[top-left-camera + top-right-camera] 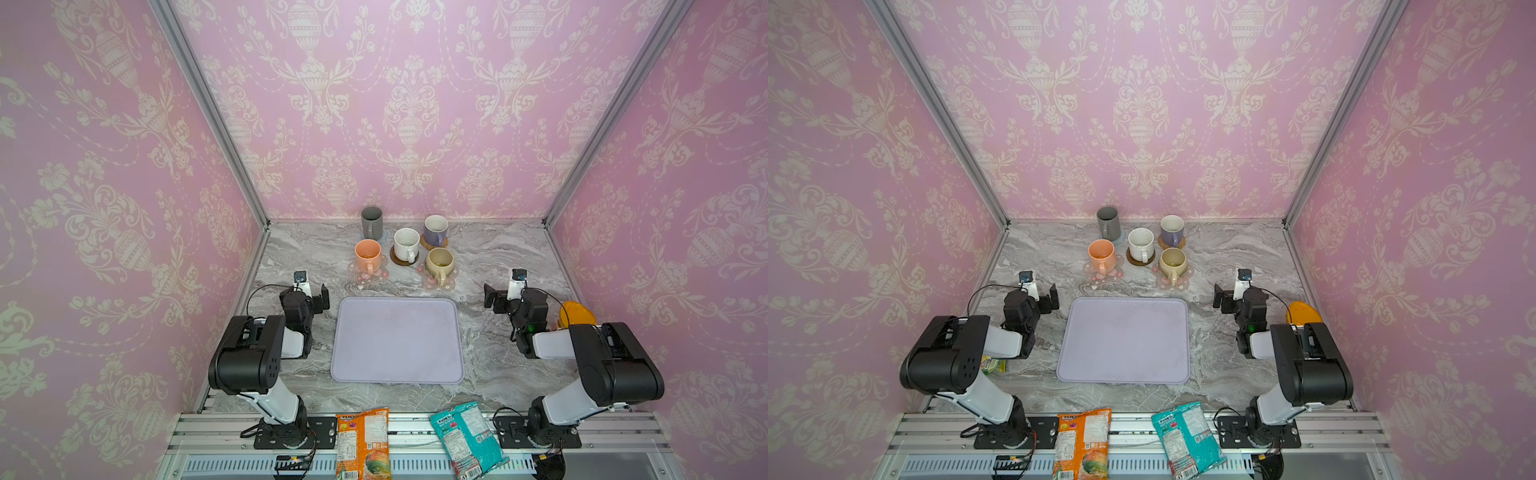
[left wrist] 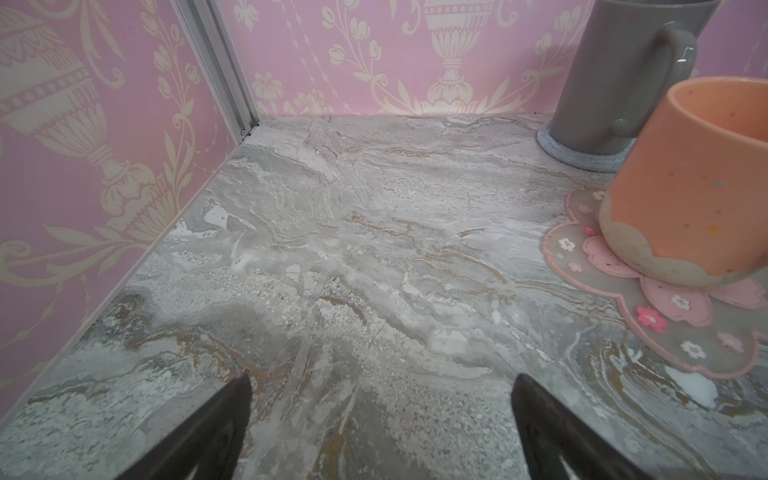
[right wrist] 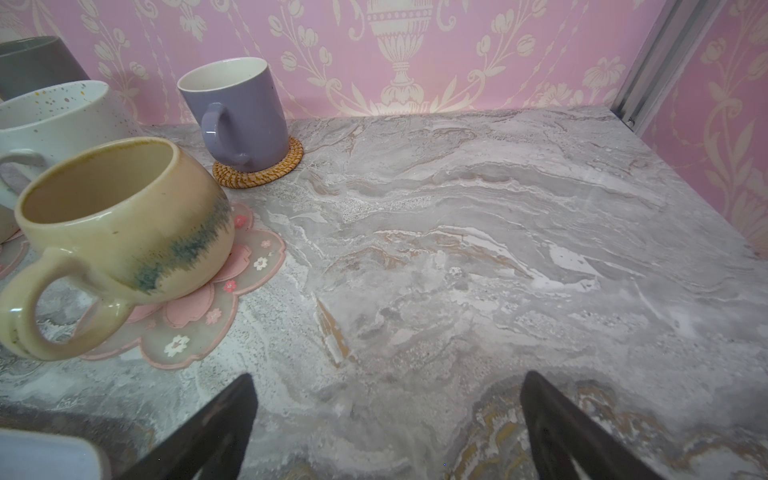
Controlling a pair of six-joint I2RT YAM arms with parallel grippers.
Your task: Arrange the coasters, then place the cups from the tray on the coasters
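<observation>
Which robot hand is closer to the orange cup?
Left. The left gripper is just left of the orange cup, in front of it; the right gripper is farther, beyond the yellow cup.

- Orange bag [image 1: 363, 442]: a dark band of lettering along its top edge and a white panel of fine print, all too blurred to read.
- Teal bag [image 1: 467, 440]: a white logo patch near the top and a label panel, neither legible.
- Yellow-green packet [image 1: 992, 365]: its print is too small to read.
</observation>
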